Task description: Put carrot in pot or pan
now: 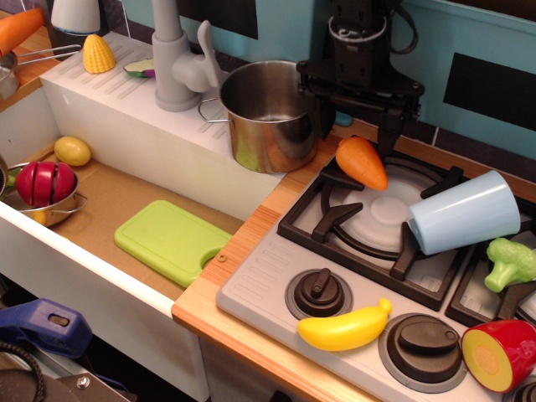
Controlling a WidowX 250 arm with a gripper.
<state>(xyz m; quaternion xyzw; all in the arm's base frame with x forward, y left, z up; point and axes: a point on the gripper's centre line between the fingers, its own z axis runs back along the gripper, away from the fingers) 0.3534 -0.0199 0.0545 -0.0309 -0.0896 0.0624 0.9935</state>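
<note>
1. Steel pot (270, 115): landmark. Upright on the counter edge beside the sink; interior looks empty, handles partly hidden.
2. Gripper (353, 131): just right of pot, above and slightly behind the carrot. Fingers apart, nothing held, neither touching the carrot.
3. Carrot (362, 162): just right of pot, lying tilted on the stove grate (335, 219), not in pot.
4. Blue cup (465, 213): well right of pot, on its side on the grate.
5. Risk: smooth cone may squirt out of closing fingers or roll off the grate bars; left finger sits near pot rim, so a lateral move could knock the pot.
6. Hidden: finger tips dark against grate, exact height over carrot unclear; arm cut off at top.
</note>
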